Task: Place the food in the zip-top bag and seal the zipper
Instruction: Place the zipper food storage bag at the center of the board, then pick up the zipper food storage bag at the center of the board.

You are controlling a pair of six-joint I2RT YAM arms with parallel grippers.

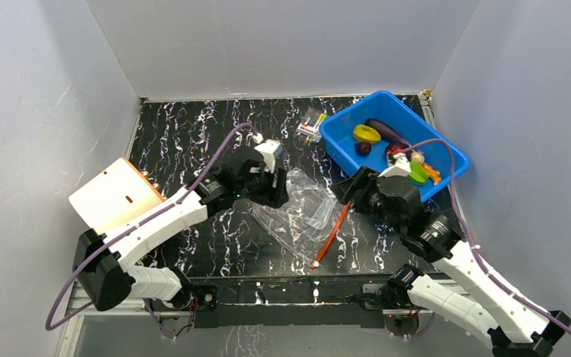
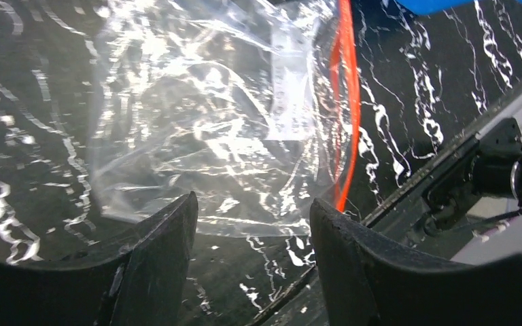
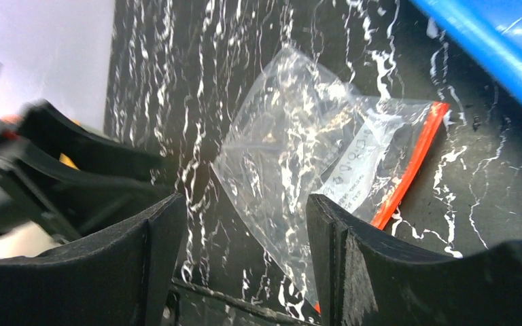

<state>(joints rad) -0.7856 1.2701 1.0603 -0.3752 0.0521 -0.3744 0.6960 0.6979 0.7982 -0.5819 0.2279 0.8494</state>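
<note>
At the far left a flat orange-and-cream cardboard box (image 1: pixel 114 195) leans by the wall. Next come the left fingers (image 2: pixel 170 238), spread apart and grasping nothing, hovering over the far-left edge of the clear crinkly zip-top bag (image 1: pixel 297 216). The bag lies flat and empty in the middle of the black marbled desk (image 1: pixel 186 141), with its thin red-orange zipper strip (image 1: pixel 332 230) along the right-hand edge. Behind it sits a small clear packet of colourful sticks (image 1: pixel 311 126). The right fingers (image 3: pixel 156 251) are likewise released and empty, poised above the zipper side. Furthest right is the blue plastic bin (image 1: pixel 346 141), which holds all the food: a yellow ring (image 1: pixel 366 133), a dark purple eggplant (image 1: pixel 388 132), a small purple ball (image 1: pixel 363 148), a dark red ball, a beige ball (image 1: pixel 417 157), a green piece (image 1: pixel 418 175) and an orange piece (image 1: pixel 433 173).

Risks, as I judge them: the film is thin and slick, so a pinch could catch both layers and keep the mouth shut, or the bag could slide across the desk instead of lifting. The round pieces may roll out of a slack mouth. The right arm hangs close over the bin and could nudge it.

Count: one box, one bag, one zipper, one packet, one bin, seven food pieces that I can make out (the arm may hide more), and two sets of fingers.
</note>
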